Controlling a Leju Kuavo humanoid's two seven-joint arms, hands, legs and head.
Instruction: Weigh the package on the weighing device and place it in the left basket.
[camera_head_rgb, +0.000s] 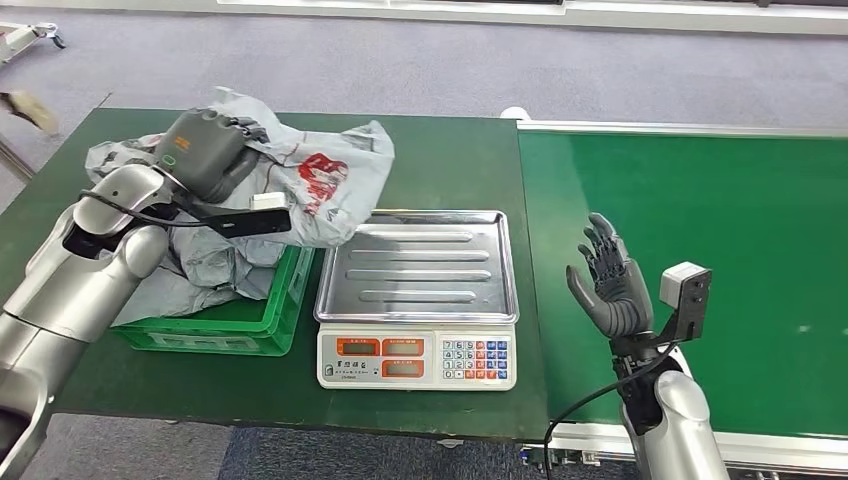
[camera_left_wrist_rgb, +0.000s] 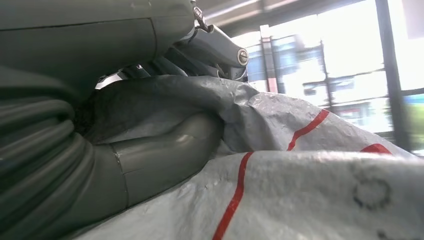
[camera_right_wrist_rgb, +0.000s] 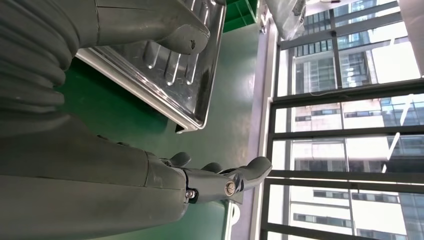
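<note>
- The left hand (camera_head_rgb: 205, 150) is up over the green basket (camera_head_rgb: 262, 322) at the left of the dark green table (camera_head_rgb: 440, 160); it grips the package (camera_head_rgb: 320, 185), a crumpled grey plastic mailer bag with red print; the left wrist view shows the thumb (camera_left_wrist_rgb: 165, 150) pressed against the grey film and the darker fingers (camera_left_wrist_rgb: 220, 47) curled over the top of a fold, with red stripes running across the bag.
- The package is above the basket's far end, spreading right toward the scale; its right edge reaches close to the far left corner of the steel tray; whether its lower folds rest in the basket I cannot tell.
- More grey bags (camera_head_rgb: 200, 270) lie crumpled inside the basket, under the left forearm.
- The weighing device (camera_head_rgb: 418, 356) sits just right of the basket at the table's near edge; its steel tray (camera_head_rgb: 420, 262) carries nothing; 3 orange-framed displays and a keypad face the near side.
- The right hand (camera_head_rgb: 612, 282) is raised over the green conveyor belt (camera_head_rgb: 720, 230), right of the scale and apart from it; fingers spread and upright, palm empty, holding nothing; the right wrist view shows its thumb (camera_right_wrist_rgb: 170, 32) and fingers (camera_right_wrist_rgb: 235, 180) apart, with the tray's corner (camera_right_wrist_rgb: 192, 107) between them in the background.
</note>
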